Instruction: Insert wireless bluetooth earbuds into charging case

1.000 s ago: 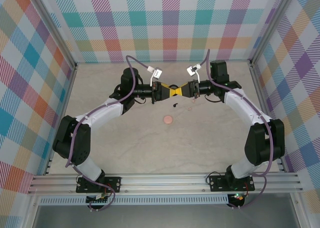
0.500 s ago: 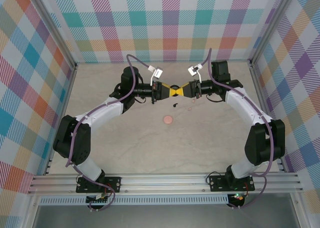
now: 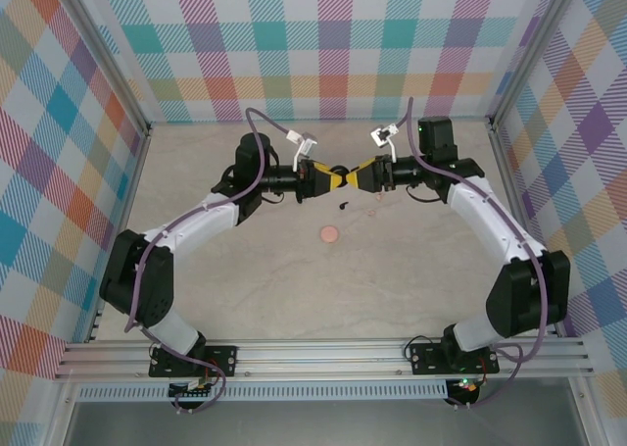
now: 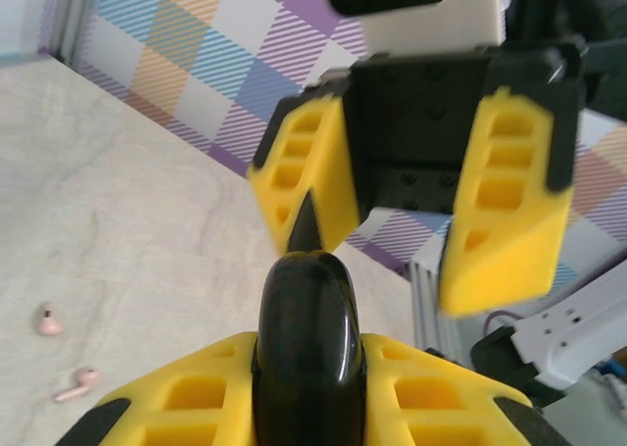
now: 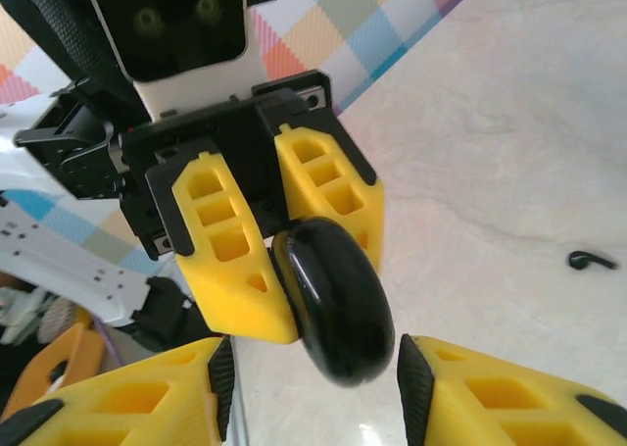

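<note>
Two pink earbuds point(image 4: 47, 321) lie on your worktop point(image 3: 392, 270), below both grippers. Left gripper point(image 3: 333, 178) pinches the black case point(image 4: 306, 348); right gripper point(image 3: 352, 178) stands spread.

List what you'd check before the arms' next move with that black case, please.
1. Left gripper shut on case: ok.
2. Right gripper open: ok.
3. Right fingers clear of case: cannot tell; they flank it closely.
4. Case lid open for earbuds: not ok, it looks shut.
5. Black earbud in sight on table: ok.
6. Two pink earbuds lying free: ok.
</note>
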Robot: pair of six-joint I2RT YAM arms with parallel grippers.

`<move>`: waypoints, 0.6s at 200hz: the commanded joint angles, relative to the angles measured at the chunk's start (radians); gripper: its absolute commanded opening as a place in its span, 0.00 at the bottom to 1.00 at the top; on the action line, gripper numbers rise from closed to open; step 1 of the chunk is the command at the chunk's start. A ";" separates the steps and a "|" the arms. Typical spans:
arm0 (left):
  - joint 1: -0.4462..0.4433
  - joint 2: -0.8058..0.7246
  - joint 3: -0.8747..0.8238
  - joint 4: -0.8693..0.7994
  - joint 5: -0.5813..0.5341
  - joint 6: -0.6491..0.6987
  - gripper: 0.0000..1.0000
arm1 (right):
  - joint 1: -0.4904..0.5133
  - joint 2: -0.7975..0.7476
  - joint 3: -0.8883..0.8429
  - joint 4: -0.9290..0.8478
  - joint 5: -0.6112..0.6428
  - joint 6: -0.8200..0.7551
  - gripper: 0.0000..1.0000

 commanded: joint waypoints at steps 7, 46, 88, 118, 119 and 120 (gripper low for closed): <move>-0.008 -0.079 0.000 -0.084 -0.019 0.220 0.12 | 0.006 -0.077 0.012 -0.102 0.101 -0.065 0.52; -0.008 -0.086 0.045 -0.177 0.068 0.341 0.14 | 0.039 -0.094 0.062 -0.225 0.115 -0.150 0.56; -0.015 -0.077 0.080 -0.206 0.142 0.371 0.14 | 0.084 -0.067 0.096 -0.266 0.129 -0.183 0.57; -0.020 -0.077 0.090 -0.232 0.166 0.390 0.14 | 0.094 -0.038 0.116 -0.281 0.108 -0.199 0.56; -0.021 -0.077 0.091 -0.233 0.166 0.390 0.14 | 0.094 -0.038 0.117 -0.281 0.104 -0.199 0.56; -0.021 -0.077 0.091 -0.233 0.166 0.390 0.14 | 0.094 -0.036 0.118 -0.282 0.103 -0.200 0.56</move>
